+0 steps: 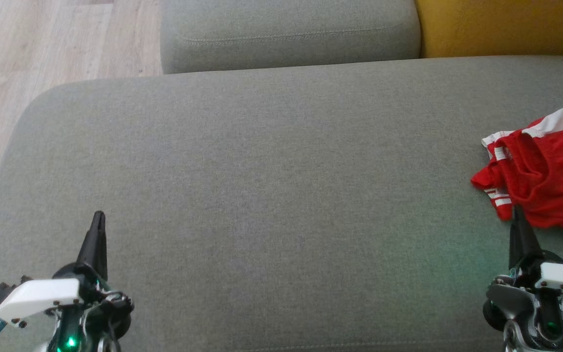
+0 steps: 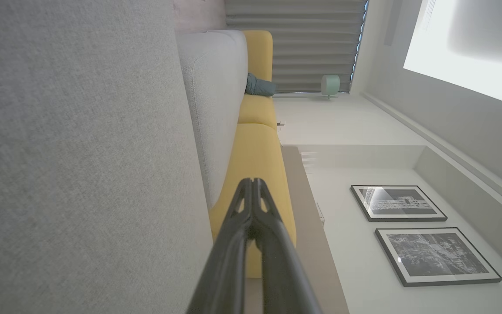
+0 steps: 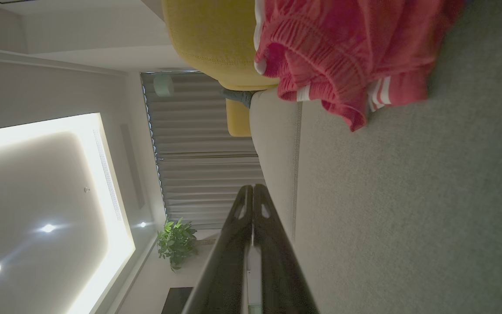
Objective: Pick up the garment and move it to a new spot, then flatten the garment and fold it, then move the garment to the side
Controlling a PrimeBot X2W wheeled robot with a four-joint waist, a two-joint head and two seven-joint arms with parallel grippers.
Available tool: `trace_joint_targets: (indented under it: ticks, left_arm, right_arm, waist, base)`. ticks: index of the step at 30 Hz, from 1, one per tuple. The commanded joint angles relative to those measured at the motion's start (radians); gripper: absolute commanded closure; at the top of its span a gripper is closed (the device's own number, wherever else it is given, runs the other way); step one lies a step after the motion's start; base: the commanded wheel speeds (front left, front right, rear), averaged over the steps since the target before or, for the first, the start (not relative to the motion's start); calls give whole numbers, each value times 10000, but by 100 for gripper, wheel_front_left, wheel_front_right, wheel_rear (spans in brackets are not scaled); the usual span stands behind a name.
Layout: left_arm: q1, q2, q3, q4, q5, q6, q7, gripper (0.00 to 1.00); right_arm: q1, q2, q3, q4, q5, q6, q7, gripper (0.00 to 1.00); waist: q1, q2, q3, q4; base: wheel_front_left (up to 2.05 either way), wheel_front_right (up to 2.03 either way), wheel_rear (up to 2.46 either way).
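Red-and-white crumpled fabric garment (image 1: pixel 552 171) at the right edge of the grey sofa cushion (image 1: pixel 262 186) looks light and floppy; I'd pinch its waistband (image 3: pixel 316 48). My left gripper (image 1: pixel 98 218) and right gripper (image 1: pixel 517 215): clenched, empty.

Red garment (image 1: pixel 550 176) with white stripes on a grey-green cushion (image 1: pixel 262 195), yellow cushion (image 1: pixel 496 27) behind

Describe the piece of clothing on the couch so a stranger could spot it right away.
Start at the wide grey seat cushion. At its right edge, just ahead of the right gripper, lies a crumpled garment. It is bright red with white stripes and an elastic waistband, unlike the plain grey fabric around it.
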Motion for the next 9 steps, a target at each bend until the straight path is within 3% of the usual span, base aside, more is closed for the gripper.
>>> trace_joint_targets:
  ticks: [1, 9]
  left_arm:
    - [-559, 65, 421, -262, -14, -71, 48, 100]
    - [-560, 52, 439, -261, 1, -71, 63, 100]
  right_arm:
    - [-496, -168, 174, -301, 33, -9, 37, 100]
    - [-498, -152, 151, -299, 14, -9, 55, 100]
  waist:
    - [0, 0, 0, 0]
    - [0, 0, 0, 0]
  base:
    - [0, 0, 0]
    - [0, 0, 0]
